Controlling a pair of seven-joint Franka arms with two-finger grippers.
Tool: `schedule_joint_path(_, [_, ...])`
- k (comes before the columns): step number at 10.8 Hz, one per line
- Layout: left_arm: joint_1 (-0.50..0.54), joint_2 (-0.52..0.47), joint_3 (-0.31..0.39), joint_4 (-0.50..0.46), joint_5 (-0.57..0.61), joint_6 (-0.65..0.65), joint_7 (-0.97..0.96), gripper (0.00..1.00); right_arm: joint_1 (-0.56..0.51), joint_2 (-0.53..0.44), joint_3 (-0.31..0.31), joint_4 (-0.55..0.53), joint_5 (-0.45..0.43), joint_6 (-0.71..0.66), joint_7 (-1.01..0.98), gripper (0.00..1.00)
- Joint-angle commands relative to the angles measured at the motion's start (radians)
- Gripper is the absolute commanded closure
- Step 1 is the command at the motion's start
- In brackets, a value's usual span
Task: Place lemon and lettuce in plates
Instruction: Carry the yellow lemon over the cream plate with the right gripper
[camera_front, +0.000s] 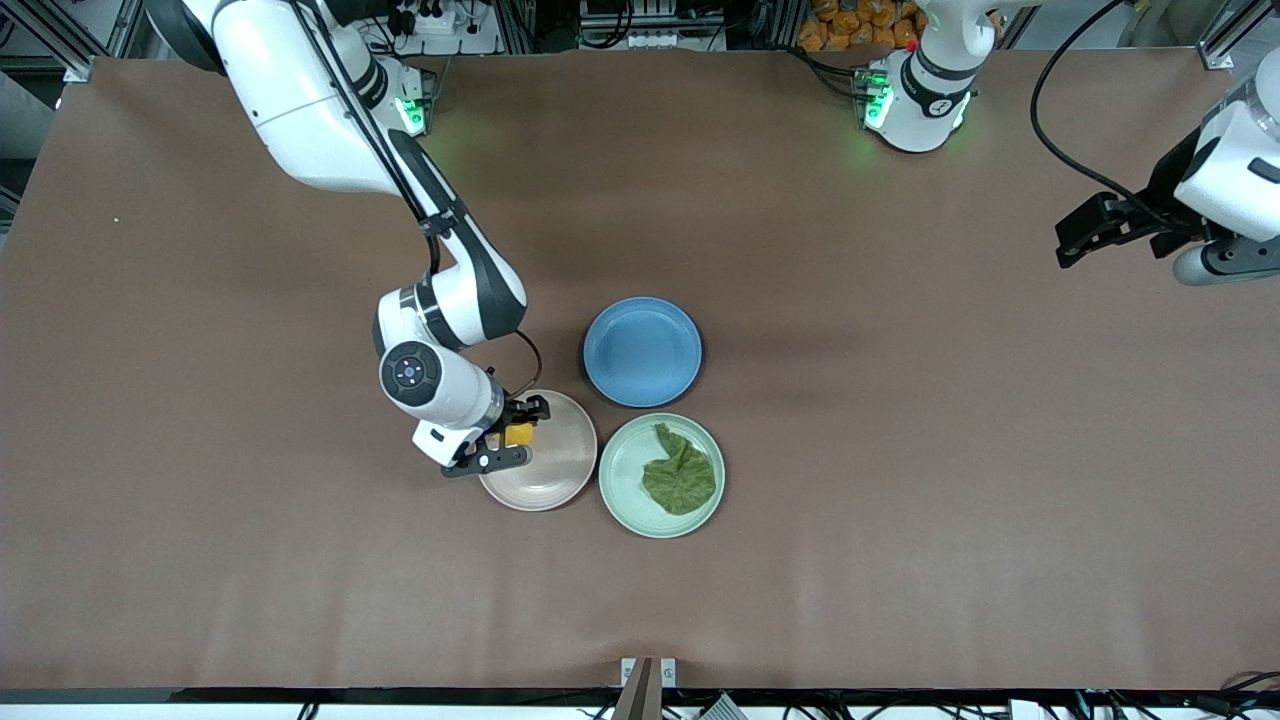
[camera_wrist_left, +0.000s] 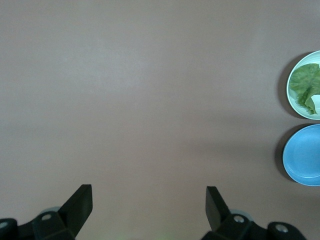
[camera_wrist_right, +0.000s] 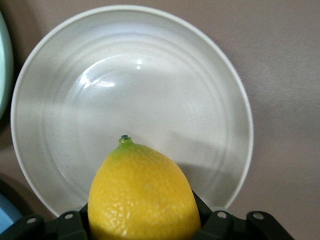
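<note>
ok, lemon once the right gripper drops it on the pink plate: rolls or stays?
The lemon, held by the right gripper over the pink-beige plate, is oval and rounded, so it will probably roll a little. The raised rim should likely contain it. Its pebbled skin suggests decent grip.

Right tool (camera_front: 510, 437) clamps the lemon (camera_front: 519, 434) over the pink-beige plate (camera_front: 550, 475). Lettuce (camera_front: 680, 475) lies in the mint plate (camera_front: 625, 485). Left tool (camera_front: 1075, 238) waits over the bench (camera_front: 900, 450), fingers apart.
</note>
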Motion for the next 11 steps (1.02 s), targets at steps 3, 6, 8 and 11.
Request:
schedule_joint_path(3, [-0.077,-0.042,0.071,-0.067,-0.018,0.075,0.009,0.00,0.055,0.066,-0.011,0.062,0.018,0.006,0.081,0.37])
schedule_joint_path(6, [-0.096,-0.046,0.099,-0.076,-0.023,0.123,0.009,0.00,0.064,0.071,-0.011,0.073,0.012,0.004,0.098,0.00])
schedule_joint_path(8, [-0.102,-0.044,0.099,-0.081,-0.023,0.153,0.009,0.00,0.052,0.049,-0.011,0.075,0.007,-0.011,0.095,0.00])
schedule_joint_path(11, [-0.094,-0.038,0.097,-0.070,-0.021,0.148,0.009,0.00,0.011,0.002,-0.011,0.093,0.012,-0.125,0.091,0.00])
